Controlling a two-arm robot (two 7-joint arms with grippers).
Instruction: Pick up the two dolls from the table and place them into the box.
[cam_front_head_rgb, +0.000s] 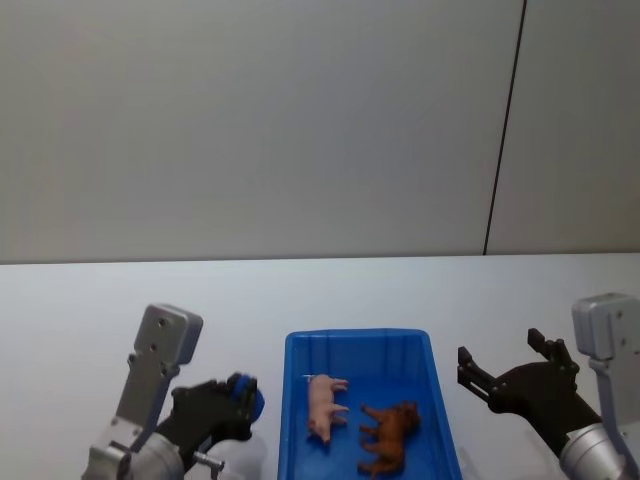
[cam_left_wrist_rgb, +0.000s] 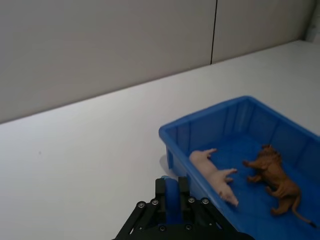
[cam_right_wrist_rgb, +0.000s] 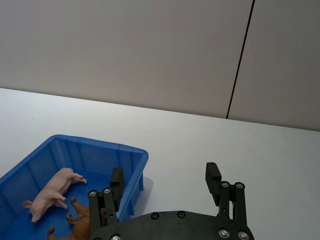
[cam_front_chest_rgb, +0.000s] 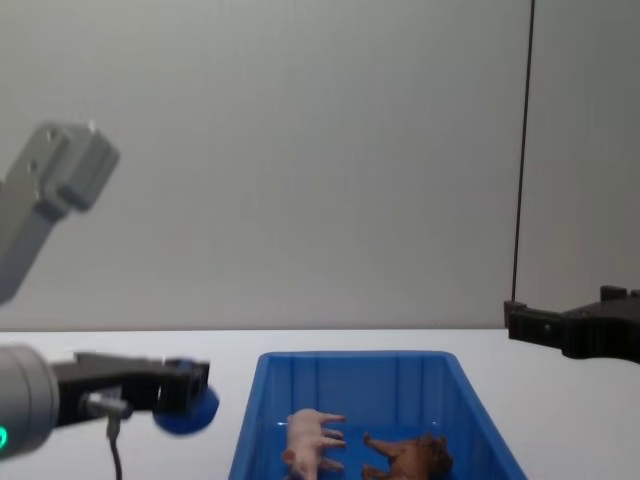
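Gripping a small blue ball between its fingers, my left gripper hangs just left of the box, near its left wall and above the counter. My right gripper sits off the box's right side with its fingers spread wide and nothing between them; bare white counter lies under and ahead of it. From my chest view the right gripper hovers above rim height, though I cannot be sure how far above the counter it is.

Open counter runs from the box's far rim back to the wall, and both sides beyond my grippers are free surface too.

Inside the blue box both dolls lie on the floor. Nearer the left wall lies the pale pink pig on its side; the brown shaggy animal is just beside it on the right, close to the near end. They are near each other, apparently not touching.
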